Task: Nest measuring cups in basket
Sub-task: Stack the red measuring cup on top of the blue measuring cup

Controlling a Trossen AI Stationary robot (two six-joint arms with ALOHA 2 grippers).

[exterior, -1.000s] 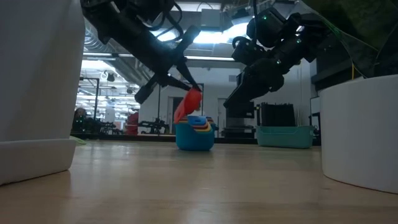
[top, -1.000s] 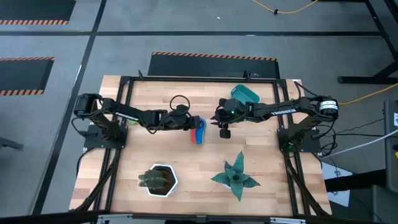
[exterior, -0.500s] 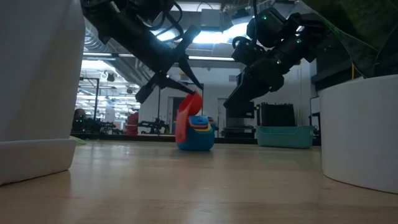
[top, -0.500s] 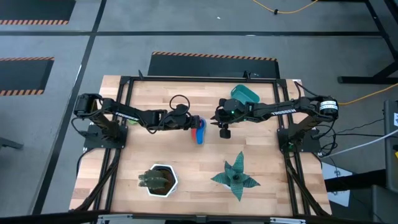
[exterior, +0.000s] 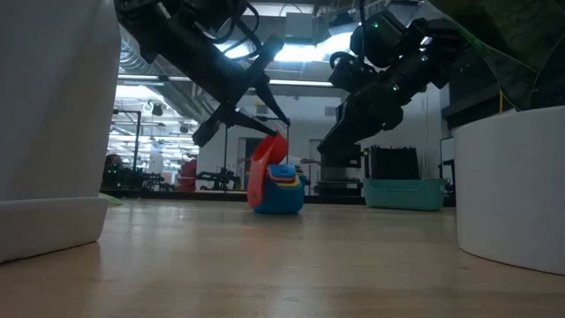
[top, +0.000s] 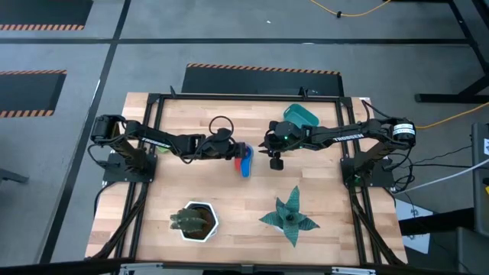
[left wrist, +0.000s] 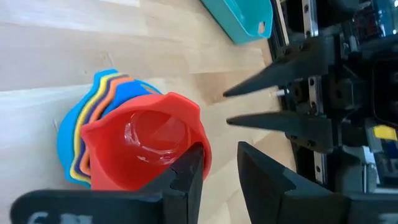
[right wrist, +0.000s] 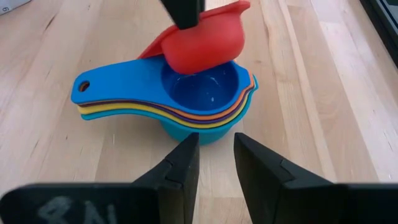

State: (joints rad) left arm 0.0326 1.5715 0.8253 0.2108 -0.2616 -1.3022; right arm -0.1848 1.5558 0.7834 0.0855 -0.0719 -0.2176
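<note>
The measuring cups [right wrist: 186, 102] stand nested on the table, dark blue on top, outside the basket. A red cup [right wrist: 202, 40] lies tipped on its side with its bowl in the top cup's bowl; in the left wrist view [left wrist: 146, 149] its mouth faces the camera. My left gripper [left wrist: 217, 168] is open just above and beside the red cup, left of the stack in the high view [top: 232, 150]. My right gripper [right wrist: 216, 155] is open and empty, right of the stack [top: 275, 158]. The teal basket [top: 300, 116] stands at the far side. My left gripper has one finger [right wrist: 183, 11] right at the red cup's upper rim [right wrist: 193, 28]. I cannot tell whether it touches the rim. The rim lies between the two fingers.
A white hexagonal pot [top: 199, 221] and a green star-shaped plant [top: 289, 218] stand near the table's front edge. In the low view the pot [exterior: 53, 115] and another white thing [exterior: 512, 185] fill the sides. Bare wood lies between the stack and the basket [exterior: 404, 193].
The red cup was up at my left gripper's fingertips above the stack. It has dropped out of them, tipped over and now leans on the nested cups. Both arms have stayed about where they were.
</note>
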